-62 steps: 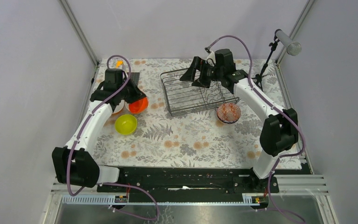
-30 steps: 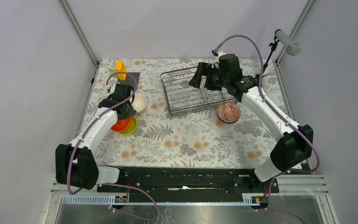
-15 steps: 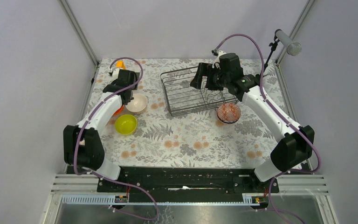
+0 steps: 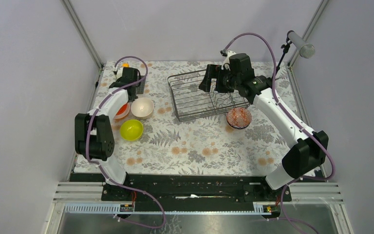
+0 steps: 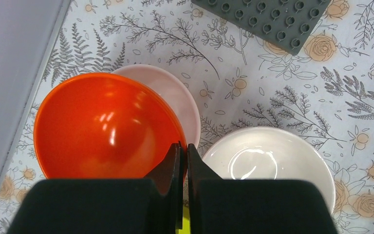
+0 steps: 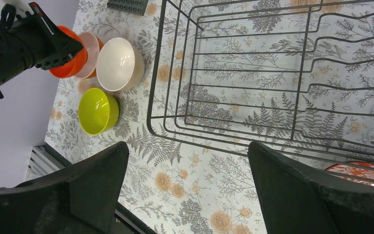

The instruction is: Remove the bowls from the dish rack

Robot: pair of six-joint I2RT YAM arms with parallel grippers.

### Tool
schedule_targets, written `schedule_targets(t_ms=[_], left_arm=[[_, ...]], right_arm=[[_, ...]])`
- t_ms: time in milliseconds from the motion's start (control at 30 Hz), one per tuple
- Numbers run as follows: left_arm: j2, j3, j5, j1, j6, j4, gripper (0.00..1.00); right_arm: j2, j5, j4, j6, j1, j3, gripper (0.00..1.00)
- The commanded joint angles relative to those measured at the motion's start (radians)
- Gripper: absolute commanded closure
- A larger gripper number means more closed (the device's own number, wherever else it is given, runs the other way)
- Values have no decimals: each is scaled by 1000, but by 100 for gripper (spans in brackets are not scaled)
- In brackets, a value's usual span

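My left gripper (image 5: 184,146) is shut on the rim of an orange bowl (image 5: 102,126), which sits over a pale pinkish-white bowl (image 5: 175,95) by the left wall. A cream bowl (image 4: 142,107) stands just right of them, with a yellow-green bowl (image 4: 131,129) nearer the arms. The dish rack (image 4: 202,97) is at the back centre, and no bowl shows among its wires (image 6: 282,73). My right gripper (image 6: 187,146) hangs open above the rack's middle. A pink patterned bowl (image 4: 238,117) rests on the cloth by the rack's near right corner.
A dark grey studded plate (image 5: 272,19) lies behind the bowls, and a small orange-yellow block (image 4: 124,65) is at the back left. A microphone stand (image 4: 299,46) rises at the back right. Grey walls close in on the left and right of the floral cloth.
The left arm has swung the orange bowl from above the yellow-green bowl back and left onto the pale bowl, its elbow folding in. The right arm has barely moved.
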Motion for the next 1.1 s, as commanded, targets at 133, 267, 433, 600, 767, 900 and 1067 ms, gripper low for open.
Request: schedule_targets(t_ms=[133, 267, 433, 600, 767, 900, 1067], left_arm=[[56, 56, 48, 23, -4, 61, 100], [78, 46, 60, 38, -5, 74, 100], [108, 66, 65, 47, 4, 59, 91], [99, 75, 65, 47, -3, 46, 77], [62, 81, 98, 48, -15, 30, 73], [22, 82, 122, 46, -37, 0, 70], [-71, 36, 158, 47, -64, 9, 69]], right_arm=[[15, 44, -28, -53, 11, 56, 0], [13, 54, -27, -62, 12, 56, 0], [16, 61, -26, -62, 12, 60, 0], [12, 73, -19, -63, 11, 49, 0], [-13, 111, 15, -64, 12, 14, 0], [-61, 163, 98, -59, 12, -51, 0], [-159, 264, 247, -62, 11, -207, 0]])
